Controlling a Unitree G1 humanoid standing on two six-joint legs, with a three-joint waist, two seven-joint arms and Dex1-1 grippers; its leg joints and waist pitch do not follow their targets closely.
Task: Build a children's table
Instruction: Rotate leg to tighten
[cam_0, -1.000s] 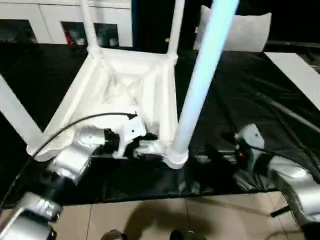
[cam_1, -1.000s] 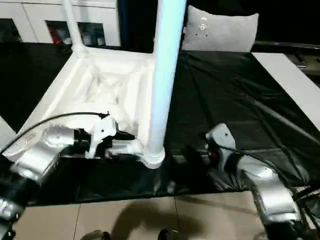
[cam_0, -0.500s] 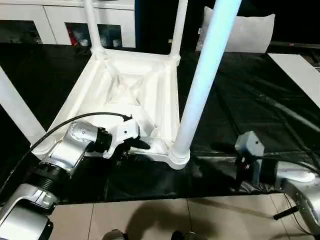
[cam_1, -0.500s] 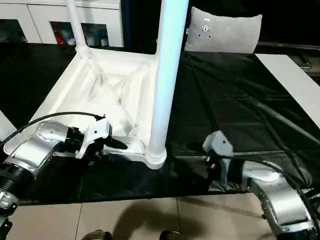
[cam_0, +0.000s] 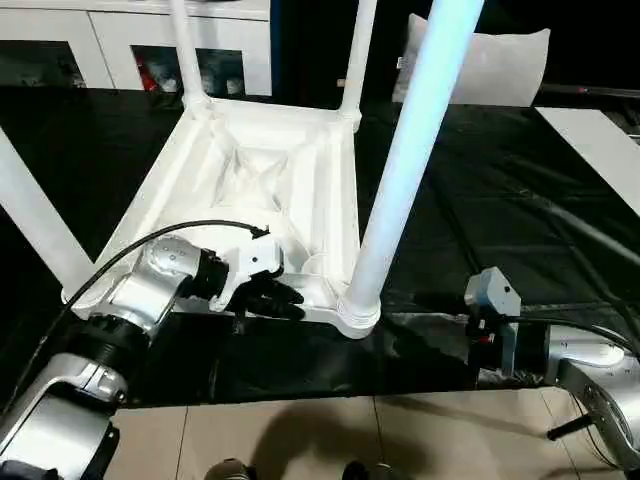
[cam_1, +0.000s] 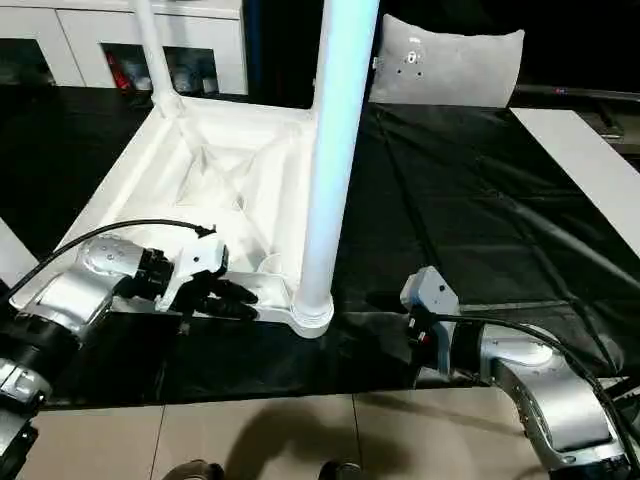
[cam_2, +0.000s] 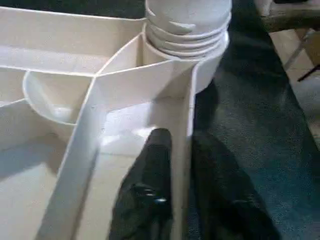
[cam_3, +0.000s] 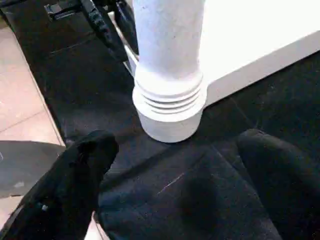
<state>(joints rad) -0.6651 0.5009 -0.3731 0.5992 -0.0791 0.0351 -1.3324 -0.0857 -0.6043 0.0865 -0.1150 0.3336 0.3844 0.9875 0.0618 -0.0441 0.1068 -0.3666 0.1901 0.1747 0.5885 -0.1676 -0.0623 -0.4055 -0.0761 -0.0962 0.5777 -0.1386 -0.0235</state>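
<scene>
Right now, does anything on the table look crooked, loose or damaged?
Nothing stands out. The children's table lies upside down, its four legs seated in the corner sockets. The left gripper has its jaws astride the near rim.

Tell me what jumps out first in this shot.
The upturned white table on the black cover, legs pointing up, the nearest leg looming mid-frame in its corner socket. The left tool straddles the table's near rim beside that socket, one finger inside and one outside. The right tool hovers open above the cover, facing the same corner.
</scene>
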